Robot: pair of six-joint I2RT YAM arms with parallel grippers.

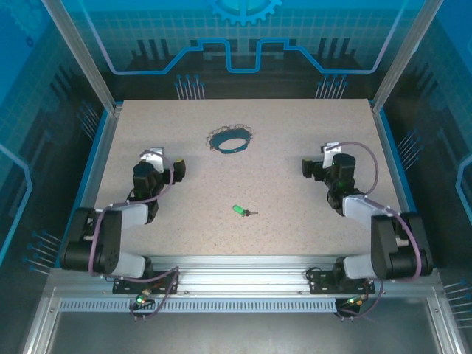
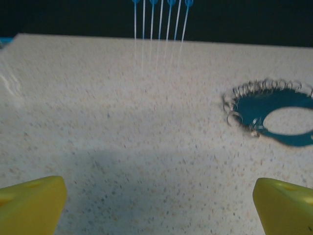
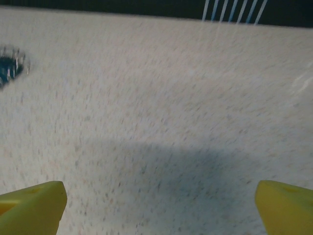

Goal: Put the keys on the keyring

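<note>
Lying flat on the speckled desk (image 1: 295, 243), the small green-headed key (image 1: 240, 211) sits between the left tool (image 1: 168, 164) and the right tool (image 1: 317, 158), back toward the arm bases and touching neither. Its short metal blade points toward the right tool's side and is too tiny to make out further.

The keyring (image 1: 231, 150), a dark blue band in a loop, lies well apart from the key, ahead and to the right of the left tool and ahead and to the left of the right tool. A thin silvery chain (image 1: 228, 128) curls along its far edge.

From the left wrist the keyring (image 2: 254, 105) is cut off at the right border, with the chain (image 2: 244, 93) bunched on its far and left sides. From the right wrist the view is blurred, and a sliver of the keyring (image 3: 7, 68) shows at the left border.

Both tools gape wide, their yellow fingertips (image 2: 34, 203) (image 3: 34, 203) in the lower corners with bare desk between, holding nothing.
</note>
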